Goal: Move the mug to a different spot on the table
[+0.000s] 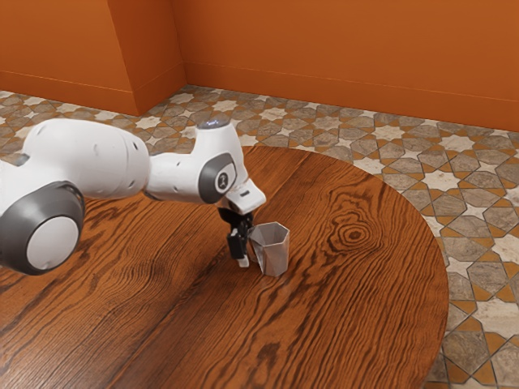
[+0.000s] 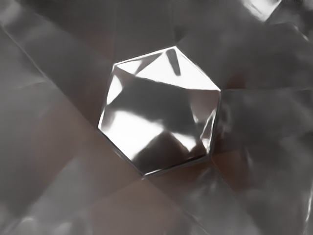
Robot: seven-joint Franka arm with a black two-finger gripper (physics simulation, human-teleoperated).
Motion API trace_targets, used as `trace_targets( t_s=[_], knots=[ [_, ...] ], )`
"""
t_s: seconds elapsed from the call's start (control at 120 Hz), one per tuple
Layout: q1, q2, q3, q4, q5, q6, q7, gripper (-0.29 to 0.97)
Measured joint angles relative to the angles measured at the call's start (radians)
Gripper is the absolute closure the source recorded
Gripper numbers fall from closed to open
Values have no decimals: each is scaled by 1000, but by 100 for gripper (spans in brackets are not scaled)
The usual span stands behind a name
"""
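Mug: The mug (image 1: 272,250) is grey, shiny and see-through, like thin glass or metal. It has six flat sides, and its rim is wider than its bottom. It stands upright near the middle of the table, with its open top facing up.

Inside the mug: From the wrist view, the mug (image 2: 159,110) is right under the hand. Its bottom is a six-sided shape with bright white and dark patches. The flat walls around it look smooth and cloudy grey.

Gripper: The black gripper (image 1: 242,258) points straight down, and its tip is low, close to the table. It is right at the mug's side, on the exterior view's left. I cannot tell how far open it is, or if it has hold of the mug.

Arm: The arm (image 1: 89,162) is white and round, with grey caps at its joints. It comes in from the exterior view's left.

Table: The table (image 1: 349,316) is round, brown wood with dark wavy lines and a ring-shaped knot.

Floor: The floor (image 1: 454,162) has stone tiles in star shapes, grey, cream and orange.

Wall: The wall (image 1: 340,40) at the far side is plain, smooth orange.
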Motion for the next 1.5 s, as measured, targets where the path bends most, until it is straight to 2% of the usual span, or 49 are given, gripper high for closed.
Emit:
trace_targets(
  t_s=[0.125,0.192,0.408,0.55,0.625,1.075,1.342,1.442,1.5],
  knots=[
    [4,6,-5,1,-16,9,20,1],
    [4,7,-5,1,-22,12,29,5],
    [11,8,-6,1,-30,17,53,31],
    [11,8,-6,1,-31,19,64,52],
    [11,8,-6,1,-31,20,69,57],
    [19,-34,-5,-17,-39,41,89,64],
    [34,-176,-5,-213,-48,134,125,66],
    [47,-230,-5,-281,-71,179,147,68],
    [57,-259,-5,-320,-108,204,167,68]
  ],
)
